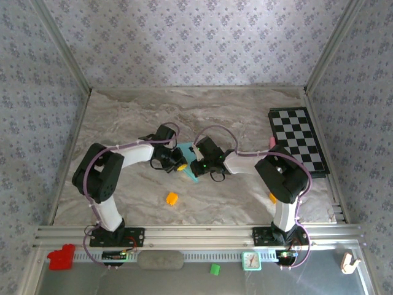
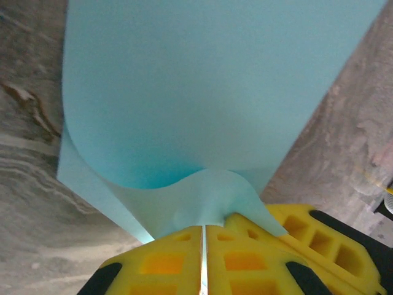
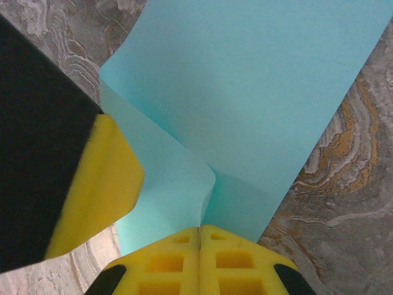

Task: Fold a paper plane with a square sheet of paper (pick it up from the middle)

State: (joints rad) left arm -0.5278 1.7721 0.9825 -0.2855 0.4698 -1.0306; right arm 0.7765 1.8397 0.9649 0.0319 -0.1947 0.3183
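Teal-blue and thin, the square sheet of paper (image 1: 191,174) is lying near the middle of the marble-patterned table (image 1: 123,117), where the two arms are meeting over it. The left gripper (image 2: 204,230) is pressing its yellow fingers together on a raised fold of the sheet, with the paper curling up into the narrow seam between them. The right gripper (image 3: 199,230) is likewise clamping a pinched ridge of the sheet between its closed fingers, and one yellow-and-black finger (image 3: 104,178) of the left gripper is showing just beside it in the right wrist view. Beyond both pinches the paper is curving up above the stone-grey surface. An orange cube (image 1: 172,198) is sitting on the table nearer the arm bases, apart from the sheet. A black-and-white checkered board (image 1: 299,140) is lying along the table's right edge, well clear of the grippers.
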